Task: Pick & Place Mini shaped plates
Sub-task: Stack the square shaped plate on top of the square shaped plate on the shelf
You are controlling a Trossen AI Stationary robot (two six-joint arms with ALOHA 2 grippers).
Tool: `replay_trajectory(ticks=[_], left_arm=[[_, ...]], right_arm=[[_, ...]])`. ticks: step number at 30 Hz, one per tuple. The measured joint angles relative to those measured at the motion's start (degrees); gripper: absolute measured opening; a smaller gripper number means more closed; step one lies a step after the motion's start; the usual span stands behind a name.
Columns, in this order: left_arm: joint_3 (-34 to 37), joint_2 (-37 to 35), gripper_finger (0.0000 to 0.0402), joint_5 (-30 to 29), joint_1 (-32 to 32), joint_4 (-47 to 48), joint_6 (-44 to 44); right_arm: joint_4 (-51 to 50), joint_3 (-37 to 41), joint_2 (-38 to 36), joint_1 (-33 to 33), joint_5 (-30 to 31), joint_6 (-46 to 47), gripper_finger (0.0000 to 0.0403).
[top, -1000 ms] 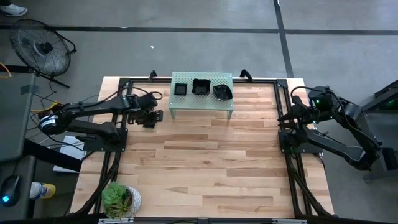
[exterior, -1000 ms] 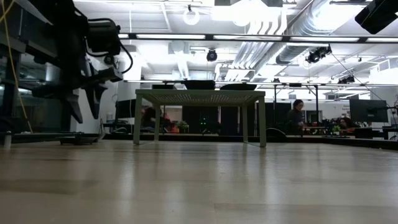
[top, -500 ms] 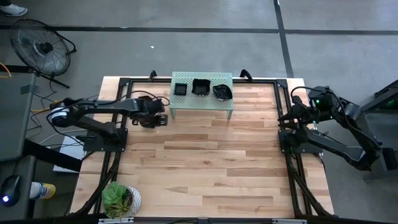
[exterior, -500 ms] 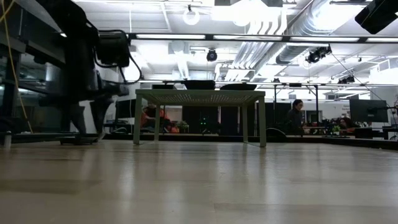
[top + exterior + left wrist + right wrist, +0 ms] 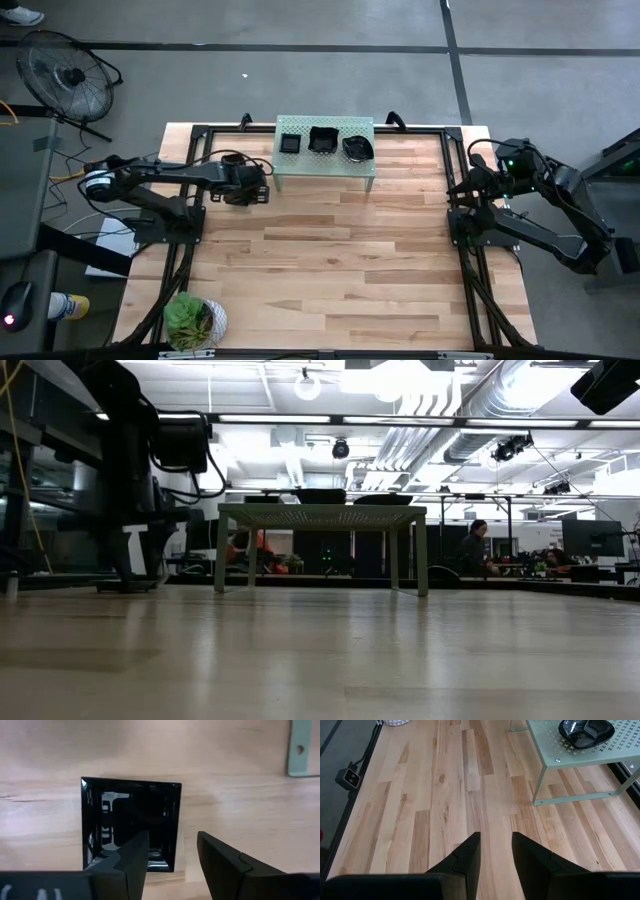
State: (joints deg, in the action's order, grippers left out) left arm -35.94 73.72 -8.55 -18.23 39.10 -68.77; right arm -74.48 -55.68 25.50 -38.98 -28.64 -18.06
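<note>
Left wrist view gives you parted left fingers (image 5: pixel 172 862) straddling the right rim of a square plate (image 5: pixel 131 822) on the tabletop (image 5: pixel 240 805), upper left of the high view; it has no long axis.

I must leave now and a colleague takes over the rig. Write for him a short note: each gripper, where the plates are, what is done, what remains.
Left gripper: open, low over a square black plate lying on the table just left of the green shelf; one finger sits above the plate's inside, the other outside its rim. Not gripped.
Right gripper: open, empty, waiting at the table's right edge.
Plates: three on the shelf top: a square one, a wavy-edged one and a rounded one.
Done: those three appear placed.
Left: close on the square plate's rim, lift it, and probably set it on the shelf too.
</note>
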Motion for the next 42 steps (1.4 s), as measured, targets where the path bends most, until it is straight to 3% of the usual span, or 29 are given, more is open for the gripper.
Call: replay_trajectory(ticks=[15,34,42], left_arm=[[-0.15,4.57,0.0166,0.73,-0.10,-0.14,2.56],[-2.05,4.84,0.0165,0.89,-0.10,2.89,4.00],[-2.05,4.84,0.0113,1.89,-0.10,2.03,4.22]], right_arm=[[0.00,0.00,-0.01,0.01,0.00,0.02,0.0106],[0.00,0.00,-0.01,0.00,0.00,0.02,0.0106],[0.00,0.00,-0.01,0.02,0.00,0.02,0.0106]])
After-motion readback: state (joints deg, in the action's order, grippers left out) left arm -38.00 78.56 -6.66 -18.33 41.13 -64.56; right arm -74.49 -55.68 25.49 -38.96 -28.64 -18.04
